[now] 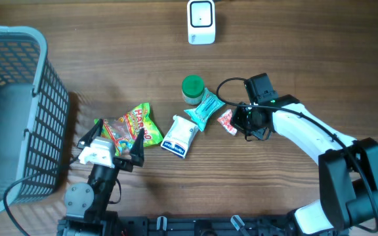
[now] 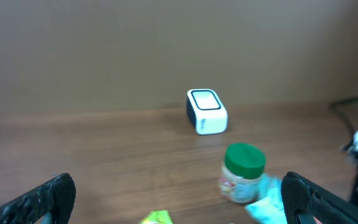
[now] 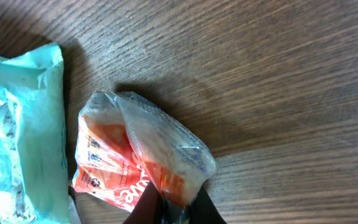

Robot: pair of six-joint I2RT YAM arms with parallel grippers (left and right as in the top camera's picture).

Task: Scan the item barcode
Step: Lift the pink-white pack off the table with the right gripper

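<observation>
**Red packet pinched right of centre, scanner at the top edge**

Wood-grain bench (image 1: 294,52) carries a loose row of groceries across the middle of the overhead view. The right gripper (image 1: 241,122) is pressed together on a small red-and-clear packet (image 1: 226,122) that lies on the bench just right of centre. In the right wrist view its dark fingers (image 3: 149,203) nip the packet's lower edge at the bottom of the frame. The packet's white print is too crumpled to read.

Close to it on the left is a teal packet (image 1: 205,109), which leans against a green-lidded jar (image 1: 192,90) above it. Lower left of those lies a white pouch (image 1: 180,136) with a blue label that is too small to read.

The left gripper (image 1: 111,139) is spread wide at lower left, above a green gummy bag (image 1: 136,124) whose red lettering looks like Haribo. Its fingers (image 2: 48,200) sit in the bottom corners of the left wrist view.

The white barcode scanner (image 1: 201,21) stands at top centre, well apart from the packet. A grey mesh basket (image 1: 41,111) fills the left edge.
</observation>
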